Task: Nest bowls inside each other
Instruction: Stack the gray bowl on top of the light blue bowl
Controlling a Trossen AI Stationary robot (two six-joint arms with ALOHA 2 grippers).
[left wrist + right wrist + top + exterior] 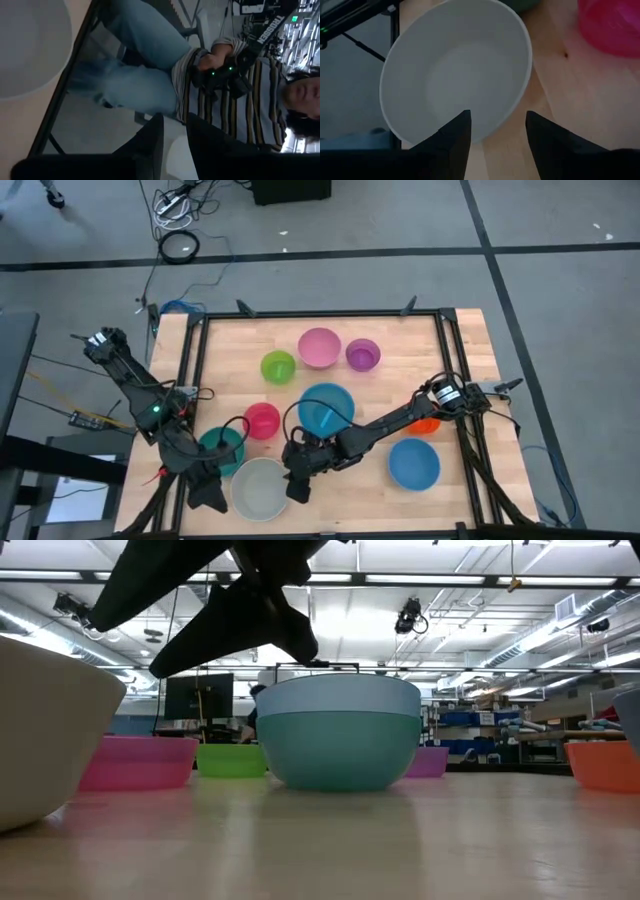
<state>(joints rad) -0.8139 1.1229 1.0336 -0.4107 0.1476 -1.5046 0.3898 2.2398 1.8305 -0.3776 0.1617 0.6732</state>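
Note:
A pale grey-white bowl (260, 488) sits upright near the table's front edge. My right gripper (498, 114) is open above the bowl's right rim (512, 107), one finger over the hollow and one outside it; no touch shows. My left gripper (208, 495) hangs open and holds nothing at the front left corner, left of that bowl (30, 45). A teal bowl (222, 450) lies partly under the left arm. The large blue bowl sits nested in another teal bowl. The other bowls stand apart on their bases: magenta (262, 421), lime green (278, 367), pink (319, 347), purple (363, 355), blue (413, 464), orange (425, 425).
A black frame (190, 380) runs along the table's edges. My right arm (390, 425) reaches across the table's middle, over part of the orange bowl. Beyond the front left edge sits a person in a striped shirt (250, 95) holding a controller.

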